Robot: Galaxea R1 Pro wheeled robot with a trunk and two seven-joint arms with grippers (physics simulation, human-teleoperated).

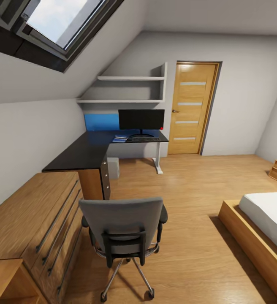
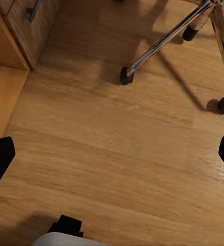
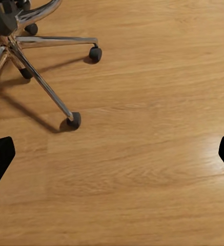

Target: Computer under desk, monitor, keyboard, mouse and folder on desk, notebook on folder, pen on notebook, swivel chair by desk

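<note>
The grey swivel chair (image 1: 121, 228) stands close in front of me with its back to me, so its seat is hidden. Its chrome legs and casters show in the left wrist view (image 2: 126, 75) and the right wrist view (image 3: 73, 120). Farther off, the black L-shaped desk (image 1: 81, 154) carries the monitor (image 1: 141, 119) and, before it, the keyboard (image 1: 143, 139). Left of the keyboard lies a thin blue folder (image 1: 120, 138) with something small on it. The light grey computer (image 1: 113, 167) sits under the desk. My left gripper (image 2: 112, 159) and right gripper (image 3: 112, 156) hang open over bare floor.
A wooden dresser (image 1: 33, 223) runs along the left wall up to the desk. A bed in a wooden frame (image 1: 261, 228) fills the right side. The wooden door (image 1: 193, 107) is shut beyond the desk. White shelves (image 1: 130, 89) hang above it, under the sloped ceiling.
</note>
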